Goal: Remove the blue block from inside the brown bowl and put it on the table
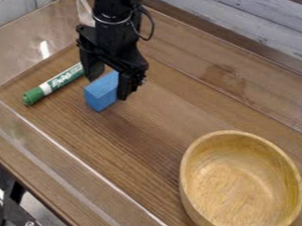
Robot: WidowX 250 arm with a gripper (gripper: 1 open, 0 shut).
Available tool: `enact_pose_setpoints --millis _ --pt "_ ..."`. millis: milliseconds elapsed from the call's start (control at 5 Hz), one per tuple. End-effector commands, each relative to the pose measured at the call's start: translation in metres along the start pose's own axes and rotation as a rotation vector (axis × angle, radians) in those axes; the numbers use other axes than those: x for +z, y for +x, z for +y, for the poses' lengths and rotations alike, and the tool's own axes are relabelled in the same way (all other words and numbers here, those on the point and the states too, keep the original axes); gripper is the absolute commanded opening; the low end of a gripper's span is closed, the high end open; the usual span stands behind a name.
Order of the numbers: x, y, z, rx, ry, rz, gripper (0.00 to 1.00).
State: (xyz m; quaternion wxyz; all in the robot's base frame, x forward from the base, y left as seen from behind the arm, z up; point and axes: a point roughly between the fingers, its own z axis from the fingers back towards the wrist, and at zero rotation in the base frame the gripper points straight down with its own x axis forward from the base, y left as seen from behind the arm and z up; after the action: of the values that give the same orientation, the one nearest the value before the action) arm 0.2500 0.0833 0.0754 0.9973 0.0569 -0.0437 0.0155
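The blue block (102, 93) lies on the dark wood-grain table (180, 118) at the left, outside the brown bowl. My gripper (108, 75) points straight down just above and behind the block, its black fingers (131, 83) spread open with nothing gripped between them. The fingers straddle the block's far end without pinching it. The brown bowl (240, 186), a wide shallow one of tan wood, sits at the lower right with nothing inside it.
A green-and-white marker pen (55, 85) lies on the table just left of the block. Low clear acrylic walls (56, 161) run round the table's edges. Open tabletop stretches between the block and the bowl.
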Motion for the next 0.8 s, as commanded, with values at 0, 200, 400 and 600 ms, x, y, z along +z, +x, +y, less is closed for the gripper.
enact_pose_setpoints --millis 0,200,400,600 --pt "0.0165 0.0113 0.0069 0.009 0.01 -0.065 1.0" --pt "0.0173 0.0117 0.0069 0.0 0.004 -0.066 1.0" --pt "0.0173 0.0124 0.0074 -0.008 -0.002 -0.067 1.0" --pt "0.0174 0.0127 0.0076 -0.014 -0.008 -0.067 1.0"
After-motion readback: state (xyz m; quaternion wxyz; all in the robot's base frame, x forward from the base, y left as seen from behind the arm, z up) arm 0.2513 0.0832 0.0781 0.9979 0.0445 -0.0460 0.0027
